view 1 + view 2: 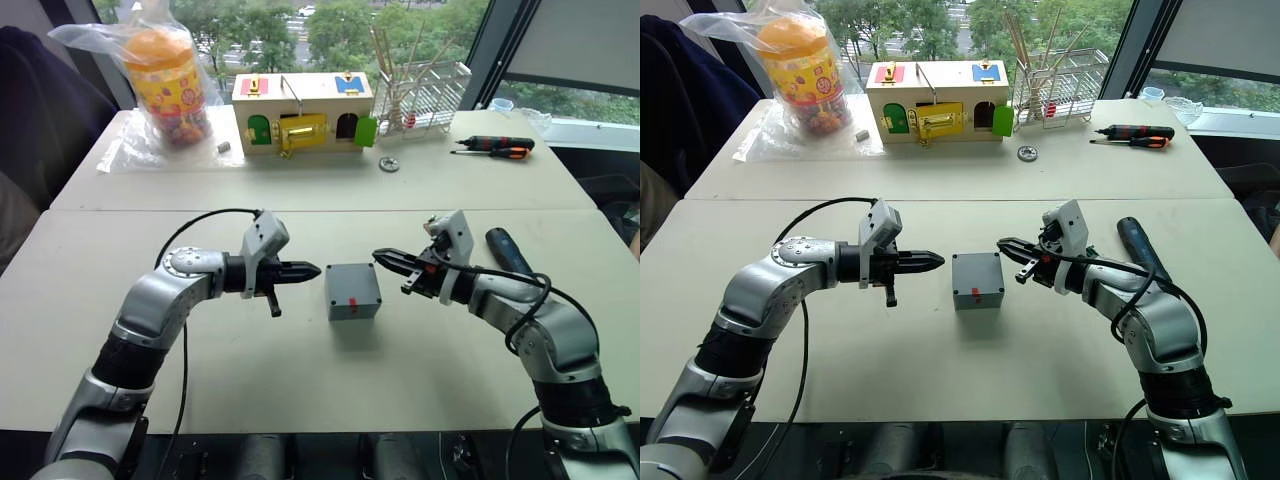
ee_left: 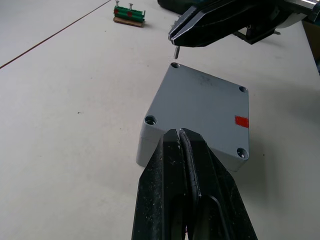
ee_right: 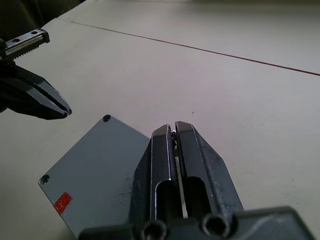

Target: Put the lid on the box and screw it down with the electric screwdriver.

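Grey plastic box (image 1: 353,291) sits in the middle of the near table (image 1: 300,380), with the lid (image 2: 207,102) already lying flat on top, red mark (image 2: 241,121) near one edge and screw holes showing at the corners.

Left gripper (image 1: 308,270) hangs just beside the box on its left side, fingers pressed together with nothing between them. Right gripper (image 1: 384,259) comes in from the other side over the box's far right corner, fingers almost closed and pinching a small screw (image 2: 175,51) that points down right above one corner hole, not touching it as far as I can see.

Electric screwdriver (image 1: 508,250) lies on the table behind the right arm, well apart from the box.

Farther back, on the second table, there's a wooden box with coloured doors (image 1: 302,112), a bagged orange jar (image 1: 163,85), a wire rack (image 1: 425,90) and hand screwdrivers (image 1: 493,146).
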Robot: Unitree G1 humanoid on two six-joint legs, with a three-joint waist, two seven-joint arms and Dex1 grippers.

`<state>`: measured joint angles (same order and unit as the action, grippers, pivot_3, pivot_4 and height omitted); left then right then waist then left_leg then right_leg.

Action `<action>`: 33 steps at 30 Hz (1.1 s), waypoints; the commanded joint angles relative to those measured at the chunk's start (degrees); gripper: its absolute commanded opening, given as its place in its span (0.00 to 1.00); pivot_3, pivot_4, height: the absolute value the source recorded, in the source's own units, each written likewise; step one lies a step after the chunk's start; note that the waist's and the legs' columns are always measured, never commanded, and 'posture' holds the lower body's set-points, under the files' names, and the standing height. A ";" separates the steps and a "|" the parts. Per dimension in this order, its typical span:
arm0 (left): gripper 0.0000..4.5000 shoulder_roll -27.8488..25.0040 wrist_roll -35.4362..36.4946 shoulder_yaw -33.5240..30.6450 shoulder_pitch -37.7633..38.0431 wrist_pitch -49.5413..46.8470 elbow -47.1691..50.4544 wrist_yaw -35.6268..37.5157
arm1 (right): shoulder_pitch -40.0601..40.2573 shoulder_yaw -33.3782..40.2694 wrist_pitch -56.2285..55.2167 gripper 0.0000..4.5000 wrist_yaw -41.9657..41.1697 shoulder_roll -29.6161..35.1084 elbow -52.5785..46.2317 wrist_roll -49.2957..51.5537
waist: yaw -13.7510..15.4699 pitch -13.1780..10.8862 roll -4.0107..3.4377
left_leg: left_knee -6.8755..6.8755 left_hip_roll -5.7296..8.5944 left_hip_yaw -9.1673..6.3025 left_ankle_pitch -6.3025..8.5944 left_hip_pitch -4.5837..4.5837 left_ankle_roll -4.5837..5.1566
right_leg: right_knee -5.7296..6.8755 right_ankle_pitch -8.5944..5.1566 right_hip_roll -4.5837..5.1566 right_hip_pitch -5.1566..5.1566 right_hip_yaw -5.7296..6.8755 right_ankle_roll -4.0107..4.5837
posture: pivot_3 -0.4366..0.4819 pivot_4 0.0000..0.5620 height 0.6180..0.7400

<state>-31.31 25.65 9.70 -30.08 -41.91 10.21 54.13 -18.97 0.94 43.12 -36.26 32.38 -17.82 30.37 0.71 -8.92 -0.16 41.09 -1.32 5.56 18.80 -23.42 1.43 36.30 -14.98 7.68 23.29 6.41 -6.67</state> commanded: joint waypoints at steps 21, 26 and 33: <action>0.00 0.18 0.35 -0.74 -0.49 0.81 1.36 -0.36 | -0.40 -0.25 -0.68 0.01 -0.10 -0.82 -1.20 0.01 | -0.01 0.00 0.00 | 0.00 0.00 0.00 0.00 0.00 0.00 | 0.00 0.00 0.00 0.00 0.00 0.00 | 0.48 0.27 0.74; 0.00 0.13 0.31 -0.76 -0.35 0.88 1.47 -0.44 | 0.00 -0.67 -1.05 0.01 -0.18 -1.14 -0.58 -0.47 | 0.00 0.00 0.00 | 0.00 0.00 0.00 0.00 0.00 0.00 | 0.00 0.00 0.00 0.00 0.00 0.00 | 0.48 0.27 0.74; 0.00 0.12 0.31 -0.75 -0.48 0.94 1.41 -0.56 | -0.15 -1.02 -1.72 0.01 -0.34 -1.73 0.51 -1.31 | -0.02 0.00 0.00 | 0.00 0.00 0.00 0.00 0.00 0.00 | 0.00 0.00 0.00 0.00 0.00 0.00 | 0.48 0.27 0.74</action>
<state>-31.26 25.61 9.71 -30.08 -41.91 10.19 53.52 -18.67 -0.29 42.56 -36.32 30.93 -16.72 29.32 0.69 -8.92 -0.16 41.09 -1.32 5.56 18.80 -23.41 1.43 36.30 -14.98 7.67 23.29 6.41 -6.67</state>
